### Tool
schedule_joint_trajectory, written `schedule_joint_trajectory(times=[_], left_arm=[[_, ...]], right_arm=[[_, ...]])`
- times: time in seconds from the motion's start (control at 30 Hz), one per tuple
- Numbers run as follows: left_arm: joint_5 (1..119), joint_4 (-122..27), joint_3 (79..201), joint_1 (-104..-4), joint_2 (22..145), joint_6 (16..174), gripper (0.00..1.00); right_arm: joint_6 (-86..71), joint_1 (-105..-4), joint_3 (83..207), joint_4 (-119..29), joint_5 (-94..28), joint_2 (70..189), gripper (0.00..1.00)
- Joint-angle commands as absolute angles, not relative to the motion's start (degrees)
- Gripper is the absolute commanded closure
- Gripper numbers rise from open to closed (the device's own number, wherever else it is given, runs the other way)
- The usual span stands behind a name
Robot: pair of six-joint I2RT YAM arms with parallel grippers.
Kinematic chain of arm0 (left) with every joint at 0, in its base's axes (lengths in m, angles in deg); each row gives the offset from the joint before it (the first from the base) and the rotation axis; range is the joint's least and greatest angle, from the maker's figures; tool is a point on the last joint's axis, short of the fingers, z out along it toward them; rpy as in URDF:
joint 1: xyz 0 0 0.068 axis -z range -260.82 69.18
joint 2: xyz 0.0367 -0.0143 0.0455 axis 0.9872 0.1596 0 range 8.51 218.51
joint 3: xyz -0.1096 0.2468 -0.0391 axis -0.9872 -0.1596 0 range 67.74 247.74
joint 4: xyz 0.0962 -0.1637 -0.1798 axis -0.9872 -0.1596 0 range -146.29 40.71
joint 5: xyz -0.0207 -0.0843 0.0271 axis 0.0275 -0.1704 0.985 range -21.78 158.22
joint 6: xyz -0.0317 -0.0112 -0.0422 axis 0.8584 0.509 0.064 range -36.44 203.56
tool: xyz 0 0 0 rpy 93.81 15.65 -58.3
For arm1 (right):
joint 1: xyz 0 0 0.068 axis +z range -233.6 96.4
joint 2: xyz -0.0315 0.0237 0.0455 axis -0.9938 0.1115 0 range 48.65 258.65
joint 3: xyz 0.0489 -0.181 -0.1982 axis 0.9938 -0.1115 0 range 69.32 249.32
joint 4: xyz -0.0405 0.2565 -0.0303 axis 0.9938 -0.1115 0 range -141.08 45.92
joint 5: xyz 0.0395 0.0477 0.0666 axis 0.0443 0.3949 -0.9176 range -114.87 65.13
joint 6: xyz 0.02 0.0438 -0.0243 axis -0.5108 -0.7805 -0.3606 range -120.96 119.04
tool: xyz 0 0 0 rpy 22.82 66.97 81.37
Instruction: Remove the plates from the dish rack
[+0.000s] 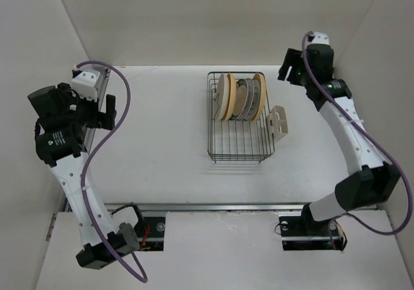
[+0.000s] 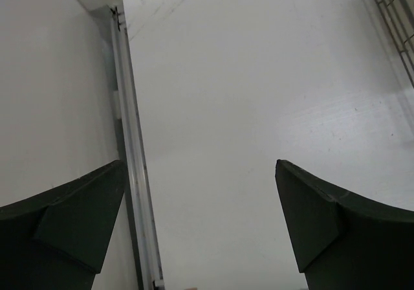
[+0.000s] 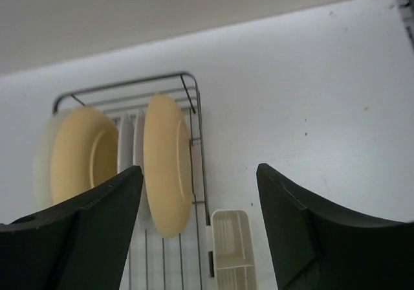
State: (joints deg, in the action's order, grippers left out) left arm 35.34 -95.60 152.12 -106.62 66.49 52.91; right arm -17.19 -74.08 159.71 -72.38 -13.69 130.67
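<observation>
The black wire dish rack (image 1: 240,149) stands mid-table with several plates (image 1: 240,97) upright in its far half: yellow-orange and cream ones outside, white/grey ones between. In the right wrist view a yellow plate (image 3: 167,164) stands nearest, another yellow plate (image 3: 81,164) behind it, white ones between. My right gripper (image 1: 291,66) is open and empty, raised to the right of the rack. It also shows in the right wrist view (image 3: 200,193). My left gripper (image 1: 108,112) is open and empty at the far left, over bare table near the wall; in the left wrist view (image 2: 200,193) nothing lies between its jaws.
A beige plastic holder (image 1: 279,123) hangs on the rack's right side and shows in the right wrist view (image 3: 233,248). An aluminium rail (image 2: 132,154) runs along the left wall. White walls enclose the table on three sides. The rack's corner (image 2: 394,18) shows at the left wrist view's top right.
</observation>
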Motion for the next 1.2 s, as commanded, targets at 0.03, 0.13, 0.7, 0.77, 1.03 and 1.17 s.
schedule_joint_trajectory(times=[0.03, 0.13, 0.7, 0.77, 1.03, 1.17], left_arm=[[41.30, -99.83, 151.86, -106.48, 69.15, 50.17, 0.04], [50.97, -99.83, 149.58, -106.48, 71.09, 50.16, 0.07], [63.39, -100.88, 144.29, -106.48, 75.57, 55.61, 0.01], [63.39, -100.88, 144.29, -106.48, 75.57, 56.23, 0.01], [61.81, -100.88, 145.34, -106.48, 77.24, 56.93, 0.01], [61.19, -101.41, 145.87, -106.48, 77.77, 56.93, 0.01]], right_arm=[[-12.21, -69.99, 161.16, -73.18, -17.49, 134.69, 0.28], [-12.21, -65.52, 161.69, -73.87, -11.63, 136.71, 0.33], [-12.21, -59.69, 171.10, -80.73, 8.97, 153.77, 0.44], [-12.21, -59.69, 171.62, -80.73, 8.97, 154.56, 0.48], [-11.60, -57.14, 173.82, -82.32, 17.13, 154.74, 0.88], [-11.07, -55.39, 176.46, -83.98, 18.28, 154.74, 0.61]])
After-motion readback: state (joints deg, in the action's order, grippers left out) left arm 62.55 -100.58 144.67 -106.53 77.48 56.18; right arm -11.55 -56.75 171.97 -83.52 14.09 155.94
